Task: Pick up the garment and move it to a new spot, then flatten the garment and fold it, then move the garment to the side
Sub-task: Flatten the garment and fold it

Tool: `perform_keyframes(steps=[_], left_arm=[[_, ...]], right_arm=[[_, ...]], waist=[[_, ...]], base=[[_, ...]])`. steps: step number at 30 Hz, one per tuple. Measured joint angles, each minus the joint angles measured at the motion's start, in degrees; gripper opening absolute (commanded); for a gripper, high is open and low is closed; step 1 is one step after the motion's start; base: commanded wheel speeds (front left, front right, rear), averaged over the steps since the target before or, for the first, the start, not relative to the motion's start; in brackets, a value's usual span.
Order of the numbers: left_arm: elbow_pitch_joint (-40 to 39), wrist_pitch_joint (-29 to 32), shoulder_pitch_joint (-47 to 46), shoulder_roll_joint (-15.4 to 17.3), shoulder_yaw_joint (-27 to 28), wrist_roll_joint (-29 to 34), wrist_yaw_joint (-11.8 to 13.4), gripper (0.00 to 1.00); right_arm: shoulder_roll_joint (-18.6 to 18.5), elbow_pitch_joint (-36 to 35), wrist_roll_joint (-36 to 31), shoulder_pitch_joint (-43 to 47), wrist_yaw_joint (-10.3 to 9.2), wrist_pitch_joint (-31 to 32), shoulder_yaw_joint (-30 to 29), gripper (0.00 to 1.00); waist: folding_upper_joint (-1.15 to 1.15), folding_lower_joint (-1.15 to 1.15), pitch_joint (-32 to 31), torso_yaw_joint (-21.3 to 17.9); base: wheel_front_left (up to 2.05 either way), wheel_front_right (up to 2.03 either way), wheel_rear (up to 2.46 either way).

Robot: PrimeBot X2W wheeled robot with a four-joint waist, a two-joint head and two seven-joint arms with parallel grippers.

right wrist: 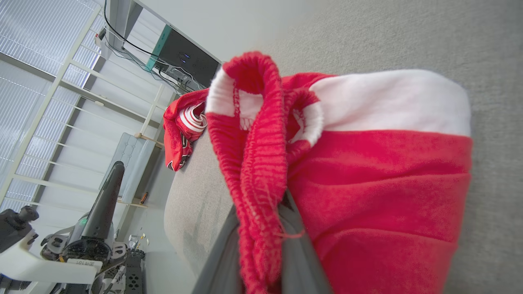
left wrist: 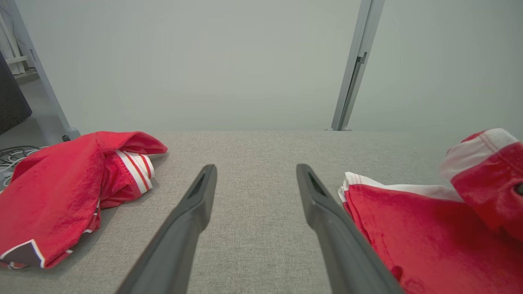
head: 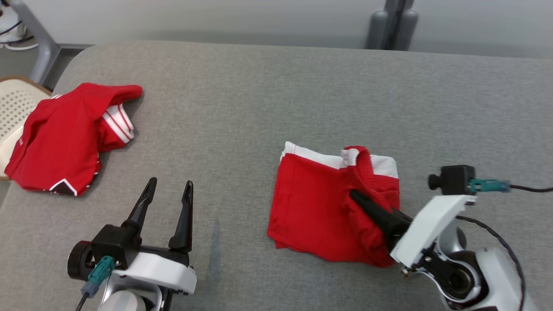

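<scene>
Head view: grey table; folded red garment centre-right; 2nd red garment at far left edge. R wrist view adds: right gripper clamped on ribbed waistband. L wrist view: left gripper spread wide, empty, betw. both garments.

Ribbed waistband of red garment pinched in right claw, grey table beneath

On a grey fabric-covered table, a folded red garment is laid right of frame centre and a crumpled red jersey at the left edge.
</scene>
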Motion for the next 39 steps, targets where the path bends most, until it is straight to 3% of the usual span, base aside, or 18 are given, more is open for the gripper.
perform_keyframes(steps=[14, 15, 16, 17, 22, 27, 32, 39], left_arm=[[4.3, -0.8, -4.2, -3.9, -1.2, 0.4, -3.2, 1.0], [4.5, -0.8, -4.2, -4.1, -1.1, 0.5, -3.3, 1.0], [4.7, -0.8, -4.2, -4.2, -0.9, 0.5, -3.5, 1.0], [4.8, -0.8, -4.3, -4.3, -0.8, 0.6, -3.5, 1.0], [5.1, -0.8, -4.4, -4.3, 0.3, 1.4, -3.9, 1.0], [5.1, -0.9, -4.4, -4.2, 1.6, 2.0, -4.1, 1.0], [4.6, -0.9, -3.6, -3.6, 2.7, 2.5, -3.9, 1.0], [3.3, -0.9, -1.6, -1.7, 4.7, 2.3, -2.7, 1.0]], right_arm=[[1.1, 15.3, 0.1, -10.4, 0.0, -9.9, 7.8, 0.0], [1.1, 15.7, 0.3, -10.8, 0.0, -10.7, 8.4, 0.31], [1.1, 16.0, 0.3, -11.1, 0.0, -11.7, 9.1, 0.78], [1.1, 16.0, 0.2, -11.3, 0.0, -12.7, 9.8, 1.0], [0.2, 12.5, 0.5, -12.1, 0.0, -18.5, 13.6, 1.0], [-3.6, 8.7, -2.0, -11.9, 0.0, -27.0, 15.8, 1.0], [-5.8, 6.4, -3.2, -10.0, 0.0, -34.2, 14.2, 1.0], [-9.3, 5.3, -5.2, -4.9, 0.0, -39.1, 8.7, 1.0]], waist=[[0.0, 0.0, 4.1, 7.6], [0.0, 0.0, 4.3, 7.7], [0.0, 0.0, 4.4, 7.7], [0.0, 0.0, 4.4, 7.6], [0.0, 0.0, 4.5, 6.3], [0.0, 0.0, 4.0, 4.2], [0.0, 0.0, 3.1, 1.5], [0.0, 0.0, 1.5, -2.5]], base=[[0.0, 0.0, 0.0], [0.0, 0.0, 0.0], [0.0, 0.0, 0.0], [0.0, 0.0, 0.0], [0.0, 0.0, 0.0], [0.0, 0.0, 0.0], [0.0, 0.0, 0.0], [0.0, 0.0, 0.0]])
